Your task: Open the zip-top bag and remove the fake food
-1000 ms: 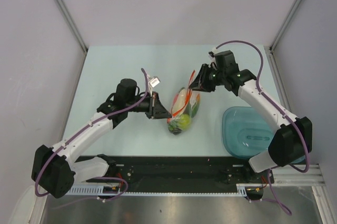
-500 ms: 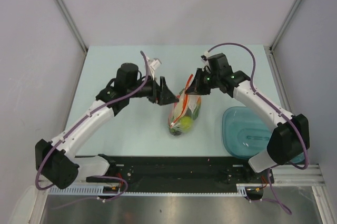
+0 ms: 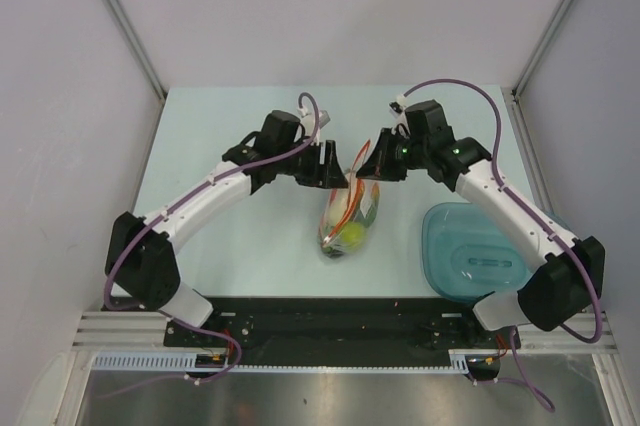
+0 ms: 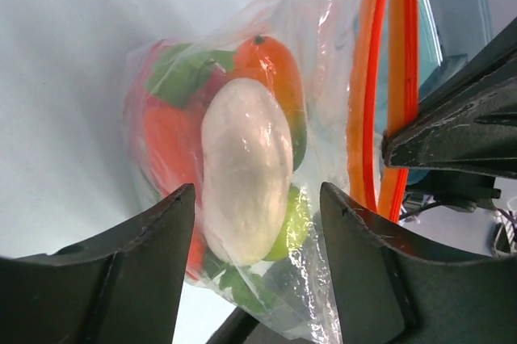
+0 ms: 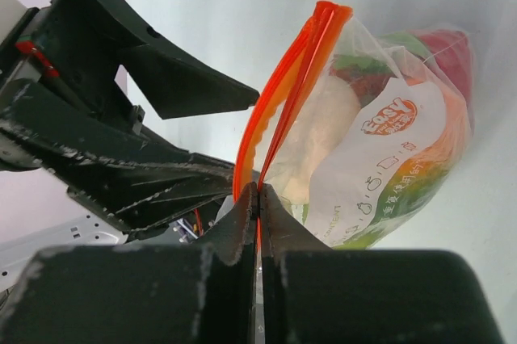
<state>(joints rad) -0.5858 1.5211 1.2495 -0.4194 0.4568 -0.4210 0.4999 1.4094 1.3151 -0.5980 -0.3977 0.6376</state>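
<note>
Over the pale table [image 3: 215, 136], from the top camera: the small floppy clear plastic zip-top bag [image 3: 347, 218] lies about mid-table, well left of the teal translucent oval plastic tray [image 3: 478, 251]. Its mouth end is lifted at the far side. The right gripper [image 3: 372, 170] comes at that mouth from the right, and the left gripper [image 3: 338, 168] faces it from the left, just beside the bag. My read is that one claw anchors one lip so the other can grab the opposite lip and peel the zip apart.

Left wrist camera next: its two black fingers [image 4: 121, 279] stand apart with nothing pinched, and the bag hangs just beyond them. Through the plastic you can see the fake food: a white plastic toy radish [image 4: 246, 170], a round yellow-green toy fruit [image 4: 271, 65], plus red and green bits. The thin red-orange zip strip [image 4: 380, 77] runs up the right side, where the other arm's black finger meets it. So lefty looks lined up but isn't holding anything.

Right wrist camera: the jaws are pressed together, clamped on the zip strip low down. Higher up, the two orange tracks look slightly parted, though I can't tell how far the mouth is open. Everything's inside the bag, so nothing's removed yet.
</note>
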